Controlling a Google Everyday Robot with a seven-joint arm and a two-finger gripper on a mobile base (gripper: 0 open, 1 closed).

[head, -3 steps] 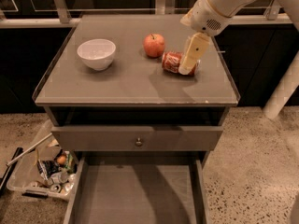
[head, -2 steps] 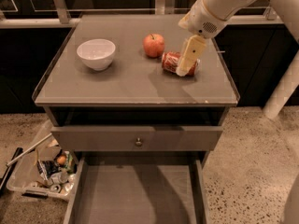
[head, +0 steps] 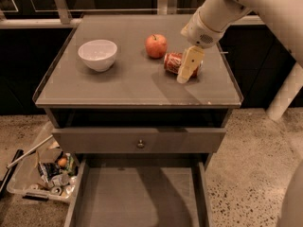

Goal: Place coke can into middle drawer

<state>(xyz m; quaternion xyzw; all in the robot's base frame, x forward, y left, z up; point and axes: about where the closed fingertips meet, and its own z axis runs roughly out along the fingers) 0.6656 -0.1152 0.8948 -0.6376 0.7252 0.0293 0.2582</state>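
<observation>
The coke can (head: 172, 62) lies on its side on the cabinet top (head: 118, 86), at the right, just right of and in front of a red-orange apple (head: 156, 45). My gripper (head: 185, 75) hangs from the white arm (head: 213, 18) at the upper right. It is still above the can, covering the can's right end from the front. The middle drawer (head: 137, 197) stands pulled out at the bottom of the view, with a bare floor and nothing in it.
A white bowl (head: 98, 54) sits on the left of the cabinet top. A shut drawer front with a small round knob (head: 140, 144) lies above the open drawer. A clear bin of clutter (head: 45, 174) stands on the floor at the left. A white post (head: 284, 98) stands at the right.
The gripper has moved slightly down and to the left, lower over the can. The can, apple and bowl have not moved.
</observation>
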